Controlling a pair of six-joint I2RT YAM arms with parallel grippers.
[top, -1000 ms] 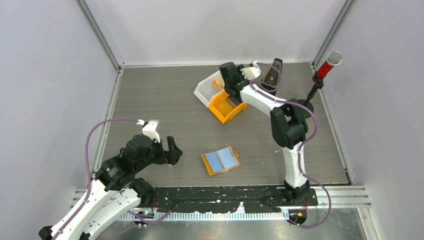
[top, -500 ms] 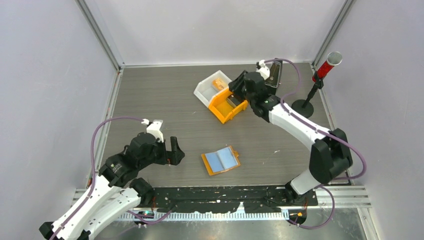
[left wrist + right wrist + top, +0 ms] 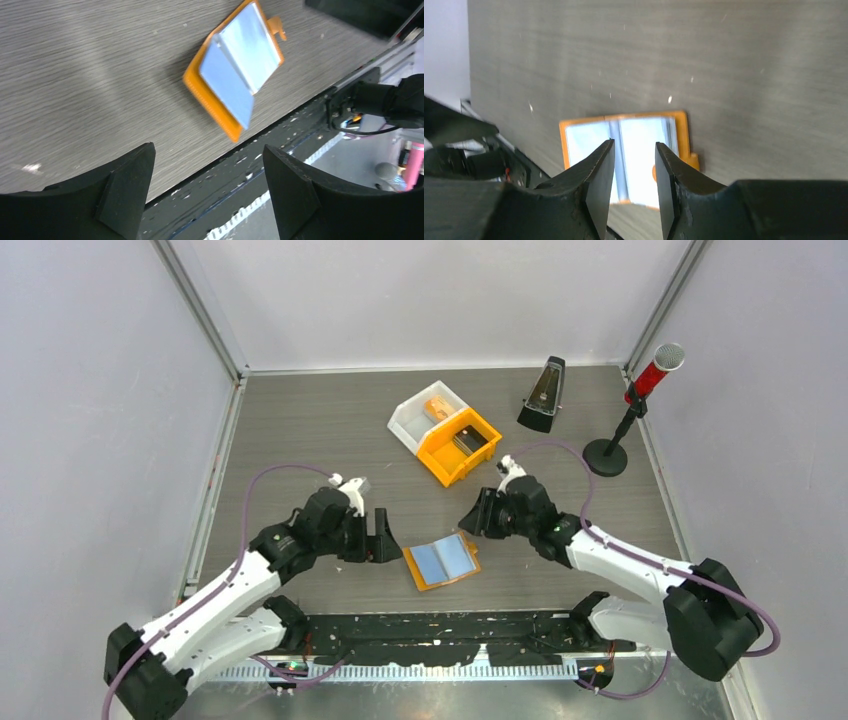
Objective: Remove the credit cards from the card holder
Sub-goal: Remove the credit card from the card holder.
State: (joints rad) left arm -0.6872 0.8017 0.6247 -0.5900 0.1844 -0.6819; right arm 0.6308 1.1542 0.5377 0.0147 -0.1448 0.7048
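We see the card holder [image 3: 441, 560] lying open on the bench [image 3: 300, 440], blue sleeves up. Just left of it, our left end effector [image 3: 386, 540] has its fingers spread wide. Just beyond its right edge, the right end effector [image 3: 472, 521] is empty, fingers narrowly parted.

The left arm [image 3: 215, 590] and right arm [image 3: 620, 555] have white shell links between black joint housings; a purple cable [image 3: 290, 466] runs along one, a second purple cable [image 3: 548, 444] along the other; the left tool [image 3: 385, 538] and right tool [image 3: 473, 517] are matte black, their fingers [image 3: 125, 192] wedge-shaped.
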